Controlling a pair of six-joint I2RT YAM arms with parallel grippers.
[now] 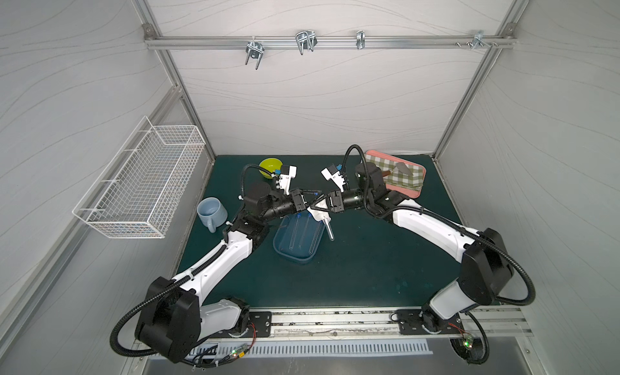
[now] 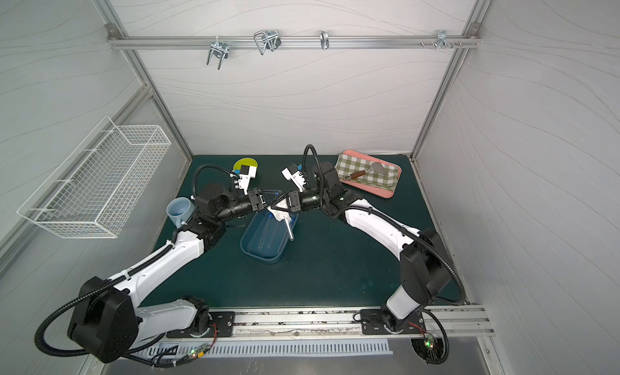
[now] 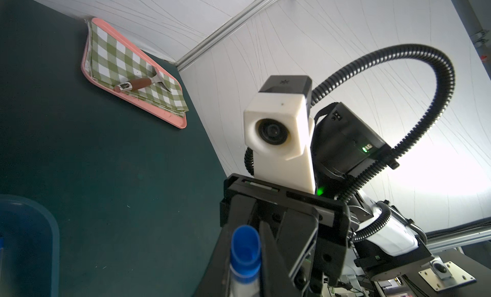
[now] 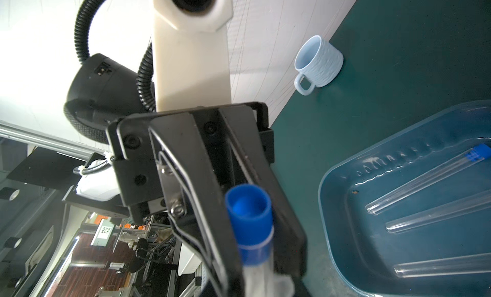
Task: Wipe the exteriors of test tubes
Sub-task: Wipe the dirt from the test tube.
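Blue translucent plastic tray lies nearest on the dark green mat. Three clear thin test tubes rest side by side in it, one showing a blue cap. Just above the tray's far edge the two arms meet tip to tip. Between them a fourth clear test tube slants, its rounded end toward the front and its blue cap toward the back. The left gripper is clamped tight on this tube just below the cap. The right gripper is closed on a crumpled white cloth that wraps the tube's middle. Left of the arms a pale blue ribbed mug stands upright. Farther back sits a yellow-green round bowl, partly hidden by the left wrist camera. At the back right, a pink rectangular tray carries a folded green-and-white checked cloth with a brown-handled metal spatula on top. A white wire basket hangs on the left wall.
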